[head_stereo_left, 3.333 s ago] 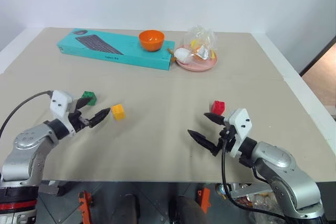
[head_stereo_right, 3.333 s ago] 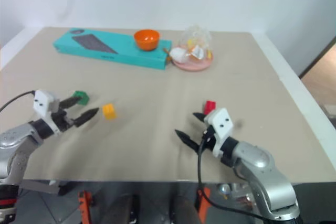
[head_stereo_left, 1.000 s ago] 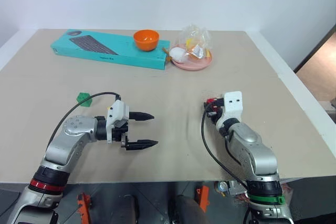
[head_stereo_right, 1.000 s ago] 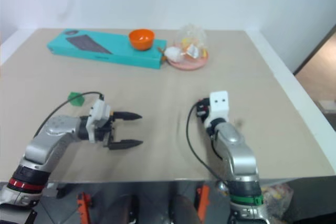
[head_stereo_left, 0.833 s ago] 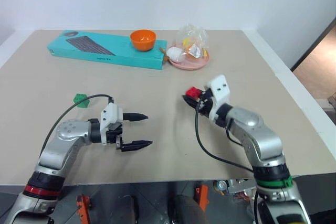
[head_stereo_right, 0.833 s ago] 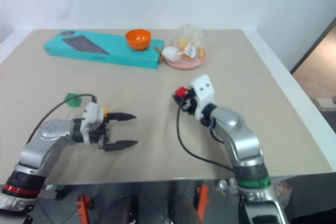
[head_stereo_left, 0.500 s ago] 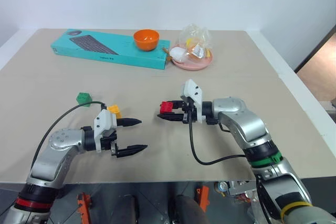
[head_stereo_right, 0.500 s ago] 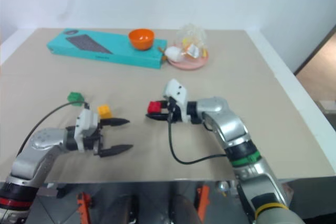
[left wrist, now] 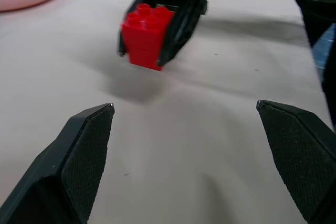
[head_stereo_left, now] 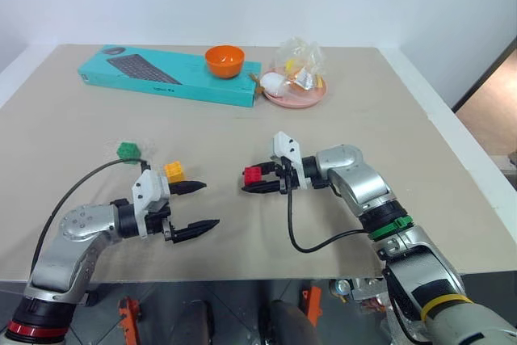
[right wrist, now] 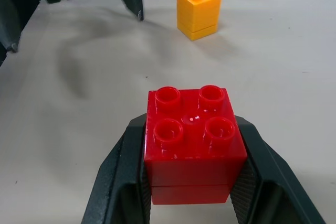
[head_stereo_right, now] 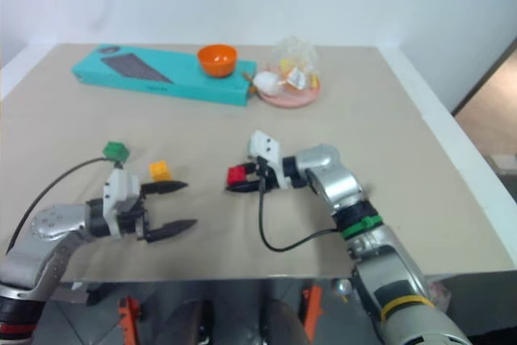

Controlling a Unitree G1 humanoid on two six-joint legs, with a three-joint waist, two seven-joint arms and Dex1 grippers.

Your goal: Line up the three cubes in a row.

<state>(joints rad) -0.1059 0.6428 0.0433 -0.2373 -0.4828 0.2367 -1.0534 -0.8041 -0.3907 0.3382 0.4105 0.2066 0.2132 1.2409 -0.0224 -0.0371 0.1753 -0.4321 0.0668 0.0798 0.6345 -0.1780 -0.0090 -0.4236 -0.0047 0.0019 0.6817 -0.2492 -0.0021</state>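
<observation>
Nearest the robot, the left gripper (head_stereo_left: 199, 206) hovers low over the beige matte counter (head_stereo_left: 242, 240) with its black textured jaws spread wide and empty. Just beyond its upper finger sits the small yellow-orange studded plastic cube (head_stereo_left: 174, 171), and a little farther out to the left, the green plastic cube (head_stereo_left: 128, 150), both resting on the counter. To the right of the yellow-orange one, well apart from it, the right gripper (head_stereo_left: 257, 181) points leftward with its jaws clamped on the glossy red studded plastic cube (right wrist: 194, 142), which seems held just above the surface.

The step in hand looks like carrying the red cube toward the other two. The next move calls for setting it down on the line that the green and yellow-orange cubes make, studs up, then releasing cleanly; hard, smooth plastic should slide readily if nudged.

At the far edge lie a flat teal cardboard keyboard box (head_stereo_left: 161, 74), a round orange bowl (head_stereo_left: 224, 61) and a pink plate (head_stereo_left: 295, 96) with crinkled wrapped items.
</observation>
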